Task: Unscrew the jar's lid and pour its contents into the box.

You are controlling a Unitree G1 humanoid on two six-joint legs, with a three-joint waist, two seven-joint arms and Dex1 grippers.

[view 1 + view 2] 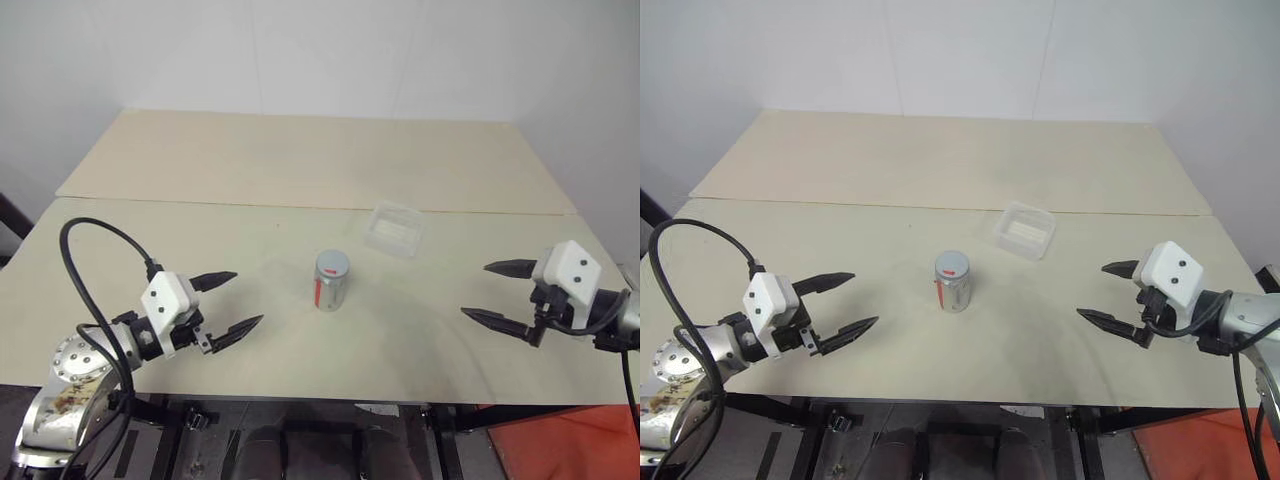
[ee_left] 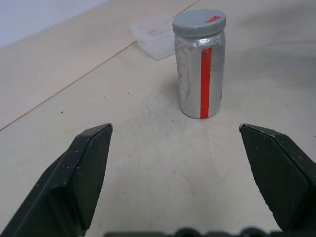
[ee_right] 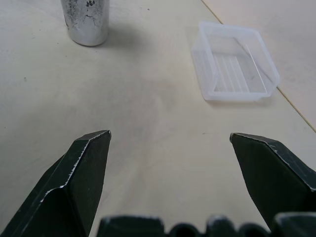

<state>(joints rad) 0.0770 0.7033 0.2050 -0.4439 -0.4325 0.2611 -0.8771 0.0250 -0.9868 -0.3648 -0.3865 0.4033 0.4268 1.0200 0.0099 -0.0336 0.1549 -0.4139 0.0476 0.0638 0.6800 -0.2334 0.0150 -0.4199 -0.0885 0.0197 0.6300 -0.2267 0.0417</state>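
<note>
Two black-fingered claws hover over a pale wooden table point(image 1: 200, 160), both spread wide and holding nothing. The left claw point(image 1: 232, 302) and the right claw point(image 1: 497, 292) point inward from opposite sides, each well apart from the small silvery-grey cylindrical jar point(image 1: 331, 289) standing upright between them near the table's middle. A red vertical stripe runs down the jar's side, and its flat round grey lid point(image 1: 332, 264), marked with a dab of red, sits on top. The shallow clear plastic rectangular box point(image 1: 394, 229) lies near the jar, farther back and toward the right claw's side.
</note>
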